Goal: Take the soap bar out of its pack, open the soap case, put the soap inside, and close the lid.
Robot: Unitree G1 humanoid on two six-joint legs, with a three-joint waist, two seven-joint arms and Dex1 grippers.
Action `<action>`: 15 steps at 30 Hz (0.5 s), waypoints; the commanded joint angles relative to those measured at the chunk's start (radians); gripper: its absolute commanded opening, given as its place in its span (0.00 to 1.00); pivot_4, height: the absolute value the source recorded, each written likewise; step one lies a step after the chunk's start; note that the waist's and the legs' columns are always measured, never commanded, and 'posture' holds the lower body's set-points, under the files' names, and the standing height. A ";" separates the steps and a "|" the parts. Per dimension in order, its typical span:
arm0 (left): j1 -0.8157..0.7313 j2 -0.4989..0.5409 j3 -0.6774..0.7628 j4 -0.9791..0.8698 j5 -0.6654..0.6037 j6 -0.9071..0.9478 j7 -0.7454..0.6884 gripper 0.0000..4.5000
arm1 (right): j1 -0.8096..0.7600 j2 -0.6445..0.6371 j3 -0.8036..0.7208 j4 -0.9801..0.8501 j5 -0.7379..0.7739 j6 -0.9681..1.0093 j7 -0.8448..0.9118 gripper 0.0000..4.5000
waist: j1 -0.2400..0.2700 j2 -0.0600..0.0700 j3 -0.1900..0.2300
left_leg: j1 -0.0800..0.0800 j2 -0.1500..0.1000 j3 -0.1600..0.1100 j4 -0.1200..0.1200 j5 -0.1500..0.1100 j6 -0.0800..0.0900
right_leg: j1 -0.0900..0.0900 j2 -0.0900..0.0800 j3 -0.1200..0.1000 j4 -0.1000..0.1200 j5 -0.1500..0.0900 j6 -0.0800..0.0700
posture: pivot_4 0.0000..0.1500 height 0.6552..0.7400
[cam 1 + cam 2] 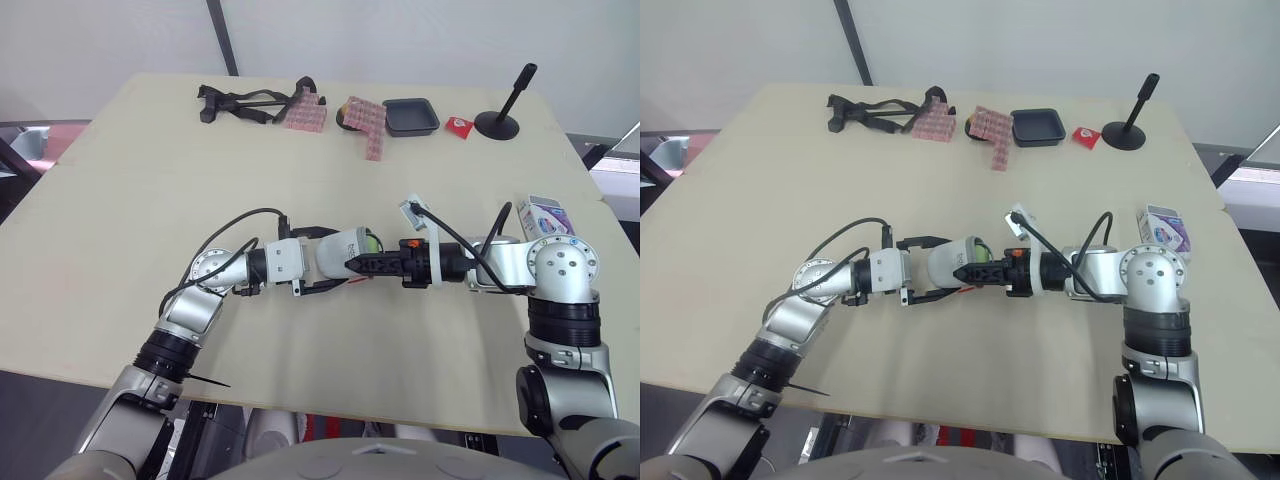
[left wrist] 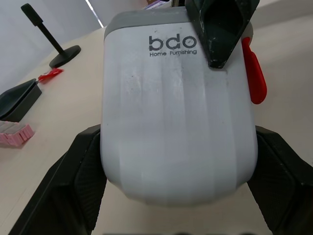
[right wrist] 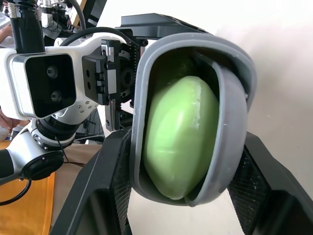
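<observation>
Two robot arms meet over the near middle of a pale wooden table (image 1: pixel 150 150). The left gripper (image 2: pixel 178 147) holds a white soap case (image 1: pixel 335 255) with a grey rim, its two black fingers (image 2: pixel 73 186) pinching the case on opposite sides at its closed, rounded end. The case lies on its side with its long axis running left to right; its open end points right, toward the other arm. Inside sits a pale green soap bar (image 3: pixel 181 132), lying lengthwise along the case (the grey lid stands ajar beside it, so the bar shows through the mouth). The right gripper (image 3: pixel 185 147) reaches in from the right, its jaws straddling the open end with a finger lying against each side of the case. The printed lettering on the case faces the left wrist camera. Near the right edge of the table, beside the right arm's elbow, stands a purple and white soap pack (image 1: pixel 545 215). Along the far edge, well apart from the arms, are a black tray (image 1: pixel 410 116) and a black stand (image 1: pixel 497 123).
</observation>
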 commanded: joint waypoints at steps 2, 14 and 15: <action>-0.017 0.000 0.004 -0.035 -0.013 0.000 0.006 0.77 | -0.003 -0.012 0.018 -0.037 0.026 0.009 0.024 0.48 | 0.000 0.000 0.000 | 0.000 0.000 0.000 0.000 0.000 0.000 | 0.000 0.000 0.000 0.000 0.000 0.000 | 1.00 1.00; -0.017 -0.001 0.001 -0.032 0.001 -0.016 0.021 0.77 | -0.005 -0.035 0.033 -0.046 0.021 0.003 0.058 0.48 | 0.000 0.000 0.000 | -0.001 0.000 0.000 0.000 0.000 0.000 | 0.000 0.000 0.000 0.000 0.000 0.000 | 1.00 1.00; -0.017 -0.001 0.000 -0.031 0.001 -0.016 0.022 0.77 | -0.005 -0.036 0.034 -0.047 0.021 0.002 0.060 0.48 | 0.000 0.000 0.000 | -0.001 0.000 0.000 0.000 0.000 0.000 | 0.000 0.000 0.000 0.000 0.000 0.000 | 1.00 1.00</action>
